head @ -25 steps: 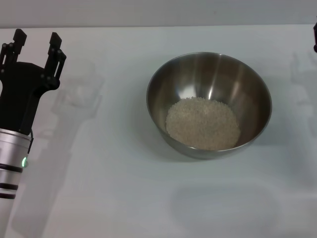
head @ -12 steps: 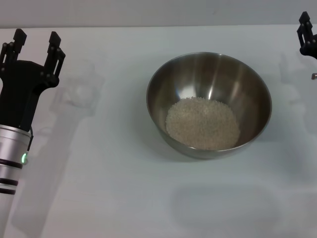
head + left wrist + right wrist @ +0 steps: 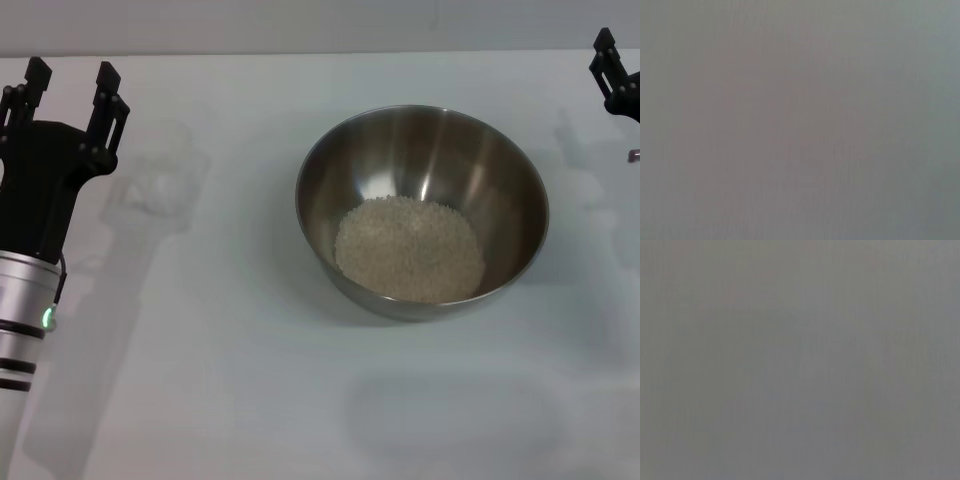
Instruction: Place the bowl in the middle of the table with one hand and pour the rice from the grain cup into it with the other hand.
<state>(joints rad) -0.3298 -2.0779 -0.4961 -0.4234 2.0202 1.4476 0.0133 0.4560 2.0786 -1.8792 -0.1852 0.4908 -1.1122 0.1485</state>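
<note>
The steel bowl (image 3: 422,160) stands in the middle of the white table (image 3: 230,380). A mound of rice (image 3: 410,248) lies in its bottom. The clear grain cup (image 3: 160,182) stands on the table left of the bowl and looks empty. My left gripper (image 3: 70,80) is open and empty at the left edge, just left of the cup and apart from it. Only a black part of my right gripper (image 3: 612,72) shows at the far right edge, well clear of the bowl. Both wrist views show plain grey only.
The table's back edge (image 3: 300,52) runs across the top of the head view. Bare white surface lies in front of the bowl and between the cup and the bowl.
My right gripper has come further into view at the right edge, moving a little left. My left gripper has barely shifted. Bowl, rice and cup have not moved.
</note>
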